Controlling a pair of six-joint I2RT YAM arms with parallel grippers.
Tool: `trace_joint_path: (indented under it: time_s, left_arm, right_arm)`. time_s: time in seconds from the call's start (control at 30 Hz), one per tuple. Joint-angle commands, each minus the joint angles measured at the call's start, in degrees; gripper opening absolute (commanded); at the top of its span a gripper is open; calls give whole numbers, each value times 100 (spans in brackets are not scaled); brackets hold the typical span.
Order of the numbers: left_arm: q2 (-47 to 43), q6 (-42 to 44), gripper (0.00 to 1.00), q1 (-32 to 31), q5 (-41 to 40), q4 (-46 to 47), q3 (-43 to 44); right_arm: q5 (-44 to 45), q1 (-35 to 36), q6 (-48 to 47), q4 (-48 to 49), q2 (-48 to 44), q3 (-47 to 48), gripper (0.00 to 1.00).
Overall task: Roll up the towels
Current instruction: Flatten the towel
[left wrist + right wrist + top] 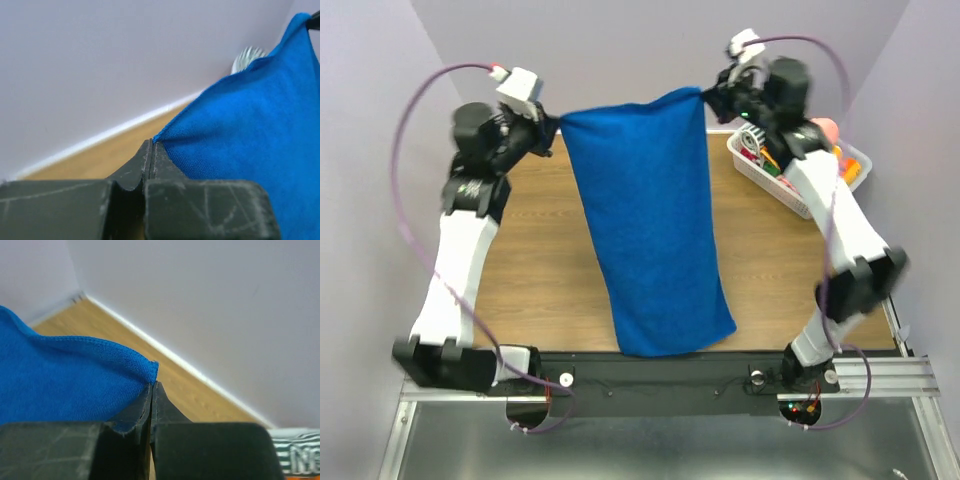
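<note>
A royal blue towel (655, 220) hangs stretched between both arms above the wooden table (540, 260), its lower end draping to the near edge. My left gripper (552, 124) is shut on the towel's far left corner; in the left wrist view the pinched corner sits at the fingertips (151, 144) and the blue towel (250, 135) spreads right. My right gripper (708, 96) is shut on the far right corner, seen in the right wrist view at the fingertips (152, 385) with the blue towel (65, 375) on the left. The pink towel shows as a small patch (826, 128) in the back of the basket.
A white basket (760, 172) stands at the table's back right with a black-and-white patterned roll (297, 457) and orange rolls in it. Walls close in behind and on both sides. The black rail (660, 375) runs along the near edge.
</note>
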Motion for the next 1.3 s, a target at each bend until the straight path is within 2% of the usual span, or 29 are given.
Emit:
trace_joint_path:
  time_s: [0.0,0.07,0.13,0.17,0.2,0.23,0.27,0.3,0.37,0.43,0.47,0.5,0.57,0.67,0.7,0.77,0.8,0.87,0.9,1.0,1.07,1.17,1.27]
  left_arm:
    - [677,126,0,13,-608,449,-639]
    - [924,241,0,39,-951,703,-990]
    - [1381,338,0,171,-1153,1062,-1158]
    - [1809,355,0,224,-1180,1151,-1237]
    - [1813,338,0,276,-1232,1205,-1212]
    - [2292,294,0,425,-1189,1223,-1072]
    - [2549,303,0,487,-1163,1214,-975]
    - [3021,303,0,557,-1163,1205,-904]
    - [3490,154,0,830,-1110,1162,-580]
    - [4053,92,0,953,-961,1004,-386]
    - [4185,74,0,1049,-952,951,-229]
    - [4299,109,0,1076,-969,915,-192]
    - [4511,127,0,1181,-1152,854,-218]
    - [4503,74,0,1401,-1268,854,-420]
    - [4485,39,0,1454,-1259,793,-464]
    - [4433,-5,0,1524,-1339,678,-631]
    - [4345,-49,0,1594,-1321,634,-701]
    - [4239,-110,0,1656,-1260,581,-946]
    - [4134,-119,0,1674,-1207,538,-1017]
    - [3941,-172,0,1683,-996,222,-1237]
    - [3757,-207,0,1683,-873,-7,-1413]
    - [3536,-164,0,1701,-855,-95,-1650]
    - [3448,-102,0,1735,-873,-297,-1625]
  right_arm:
    - [212,-31,-183,592,1080,124,1]
    - [204,-40,-175,663,1982,571,1]
    - [247,-31,-122,759,2644,1175,1]
    - [291,-31,-44,864,3265,1371,1]
    - [274,-31,36,883,3558,1634,1]
    - [248,-23,132,900,4135,2063,1]
    - [256,-14,211,926,4141,2311,1]
    - [248,-5,308,927,4611,2539,1]
    - [317,56,344,953,4957,2867,1]
    - [634,258,143,1032,5099,2797,31]
    - [704,302,20,1032,5073,2675,50]
    - [783,320,19,1023,5021,2595,77]
    - [1098,320,-112,954,4662,2159,88]
    - [1197,320,-560,787,3634,1262,88]
    - [979,320,-683,673,3335,562,88]
    - [706,320,-834,383,2404,-188,84]
    - [304,338,-860,-79,2114,-740,76]
    - [-41,390,-817,-635,1717,-1165,68]
    - [-216,512,-895,-1247,1428,-1359,64]
    - [-674,959,-1097,-2303,1198,-1869,61]
    - [-684,1328,-1202,-2544,1083,-2359,61]
    - [-543,1655,-1098,-2527,1082,-2748,61]
    - [-465,1936,-1010,-2519,1284,-2907,56]
